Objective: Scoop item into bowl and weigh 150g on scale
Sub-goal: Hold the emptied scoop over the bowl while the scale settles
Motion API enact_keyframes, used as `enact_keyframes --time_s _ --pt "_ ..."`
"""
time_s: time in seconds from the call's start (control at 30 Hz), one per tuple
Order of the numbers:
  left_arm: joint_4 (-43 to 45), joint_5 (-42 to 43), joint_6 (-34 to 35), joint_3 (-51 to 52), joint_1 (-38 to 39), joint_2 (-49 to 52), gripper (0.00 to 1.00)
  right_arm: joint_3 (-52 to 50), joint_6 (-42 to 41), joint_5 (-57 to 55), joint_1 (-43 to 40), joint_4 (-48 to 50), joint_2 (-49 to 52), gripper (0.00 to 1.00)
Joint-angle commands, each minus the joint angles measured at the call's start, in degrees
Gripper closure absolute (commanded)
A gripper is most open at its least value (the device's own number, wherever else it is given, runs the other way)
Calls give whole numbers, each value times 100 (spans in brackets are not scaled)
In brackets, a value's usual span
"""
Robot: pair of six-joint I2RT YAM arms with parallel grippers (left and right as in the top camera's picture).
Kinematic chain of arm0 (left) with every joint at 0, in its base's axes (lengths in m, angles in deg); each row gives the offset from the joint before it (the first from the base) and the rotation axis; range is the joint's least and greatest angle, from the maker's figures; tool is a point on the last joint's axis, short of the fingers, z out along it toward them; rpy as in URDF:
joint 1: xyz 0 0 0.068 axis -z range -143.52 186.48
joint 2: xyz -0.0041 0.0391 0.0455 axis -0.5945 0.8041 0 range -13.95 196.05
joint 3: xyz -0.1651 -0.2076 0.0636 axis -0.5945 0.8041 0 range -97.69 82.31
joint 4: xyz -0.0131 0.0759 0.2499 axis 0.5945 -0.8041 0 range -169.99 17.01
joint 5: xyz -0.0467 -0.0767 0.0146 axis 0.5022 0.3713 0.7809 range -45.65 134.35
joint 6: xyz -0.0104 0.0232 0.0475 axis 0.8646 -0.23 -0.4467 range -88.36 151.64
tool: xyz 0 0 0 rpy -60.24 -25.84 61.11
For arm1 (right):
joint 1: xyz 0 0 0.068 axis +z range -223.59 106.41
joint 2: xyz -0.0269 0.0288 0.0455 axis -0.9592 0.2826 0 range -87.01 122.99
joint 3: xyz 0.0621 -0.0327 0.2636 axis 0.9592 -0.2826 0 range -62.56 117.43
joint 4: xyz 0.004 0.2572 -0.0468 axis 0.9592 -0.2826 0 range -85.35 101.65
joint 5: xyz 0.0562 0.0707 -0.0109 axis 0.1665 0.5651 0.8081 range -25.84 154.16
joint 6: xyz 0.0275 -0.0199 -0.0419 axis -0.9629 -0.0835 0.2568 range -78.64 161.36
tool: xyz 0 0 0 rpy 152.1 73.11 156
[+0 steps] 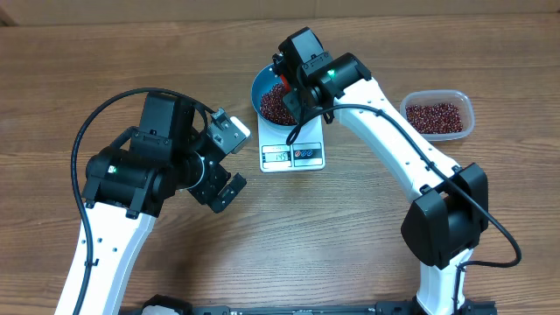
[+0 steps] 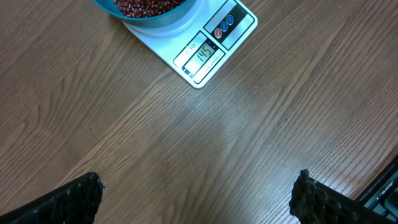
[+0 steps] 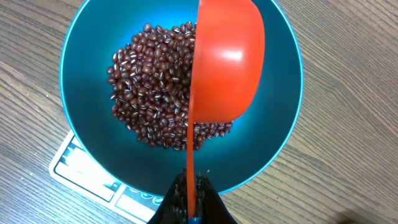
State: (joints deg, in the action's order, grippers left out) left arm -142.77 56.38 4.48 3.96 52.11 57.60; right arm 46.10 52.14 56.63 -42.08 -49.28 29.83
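Bright, even light from above fills all views. Shadows beside the arms on the worktop [image 1: 105, 52] are soft and faint. A pale glare spot sits on the orange scoop [image 3: 233, 56]. Wood grain and the display of the scale [image 2: 205, 56] look sharp.

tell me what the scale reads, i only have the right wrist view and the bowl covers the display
Observer: the left wrist view shows the display of the scale; it looks like 145, just short of the target.
Operator: anything left to scoop
Observer: yes, the clear container on the right side of the table holds a layer of beans.
Operator: where's the left arm
Observer: the left gripper hangs open and empty over the table, left of the scale.
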Motion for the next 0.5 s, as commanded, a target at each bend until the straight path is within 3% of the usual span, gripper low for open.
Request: enact_keyframes --time_s 0.0,0.33,0.47 --pt "15 111 57 -2 -24 37 0 201 -4 -37 31 22 -271 96" --pt "15 111 59 -2 -24 37 0 201 4 -50 31 39 -271 96" --pt "15 111 59 -2 -24 37 0 201 20 -621 24 52 -271 96"
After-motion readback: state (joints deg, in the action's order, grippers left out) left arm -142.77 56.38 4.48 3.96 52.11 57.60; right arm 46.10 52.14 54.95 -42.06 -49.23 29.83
